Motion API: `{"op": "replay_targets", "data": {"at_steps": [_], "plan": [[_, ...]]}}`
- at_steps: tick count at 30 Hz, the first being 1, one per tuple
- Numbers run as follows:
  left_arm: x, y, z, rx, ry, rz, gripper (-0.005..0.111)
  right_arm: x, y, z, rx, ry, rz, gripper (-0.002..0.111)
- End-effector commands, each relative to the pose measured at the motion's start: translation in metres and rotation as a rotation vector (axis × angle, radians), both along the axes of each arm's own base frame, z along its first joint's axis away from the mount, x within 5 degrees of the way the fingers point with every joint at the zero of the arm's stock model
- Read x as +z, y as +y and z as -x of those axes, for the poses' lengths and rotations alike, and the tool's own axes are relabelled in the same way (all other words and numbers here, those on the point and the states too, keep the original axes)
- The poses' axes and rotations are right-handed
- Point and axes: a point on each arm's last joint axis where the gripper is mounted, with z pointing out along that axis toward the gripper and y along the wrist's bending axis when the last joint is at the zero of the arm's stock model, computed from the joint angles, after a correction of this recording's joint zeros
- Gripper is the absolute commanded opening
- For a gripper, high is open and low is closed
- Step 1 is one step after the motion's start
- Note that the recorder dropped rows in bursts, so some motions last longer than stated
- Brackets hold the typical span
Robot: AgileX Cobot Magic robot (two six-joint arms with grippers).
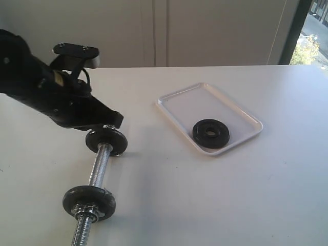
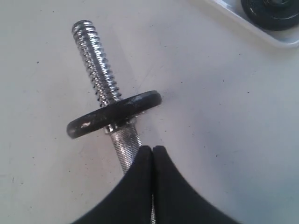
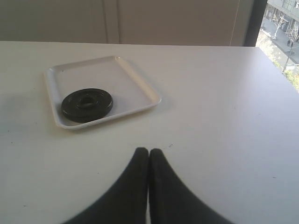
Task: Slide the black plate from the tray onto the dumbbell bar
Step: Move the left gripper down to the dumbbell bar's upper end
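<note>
White table (image 1: 256, 195) is carrying the tray (image 1: 205, 102), the black plate (image 1: 210, 133) lying at its 6 o'clock. Left gripper (image 2: 152, 151) and right gripper (image 3: 148, 154) are both pinching shut (tips touching). Unheld, the dumbbell bar (image 1: 100, 166) could be rolling away.

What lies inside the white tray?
Only the black plate, lying flat toward one corner of the tray. The tray floor directly beneath the plate is covered.

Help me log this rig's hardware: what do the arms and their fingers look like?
The left arm is bulky matte black, topped by a black screwed bracket, with a small yellowish label. The left fingers and right fingers are smooth black, broad-based, curving to narrow tips. The right arm itself isn't visible.
</note>
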Motion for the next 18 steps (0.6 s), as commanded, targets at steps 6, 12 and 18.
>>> {"op": "replay_targets", "data": {"at_steps": [6, 12, 18], "plan": [[-0.015, -0.011, -0.008, 0.065, 0.169, -0.056, 0.000, 0.000, 0.000, 0.000, 0.003, -0.013, 0.005, 0.000], [-0.025, -0.012, -0.013, 0.096, 0.189, -0.074, 0.024, 0.000, 0.000, 0.000, 0.003, -0.013, 0.005, 0.000], [-0.029, -0.009, -0.016, 0.143, 0.184, -0.101, 0.069, 0.000, 0.000, 0.000, 0.003, -0.013, 0.005, 0.000]]}}
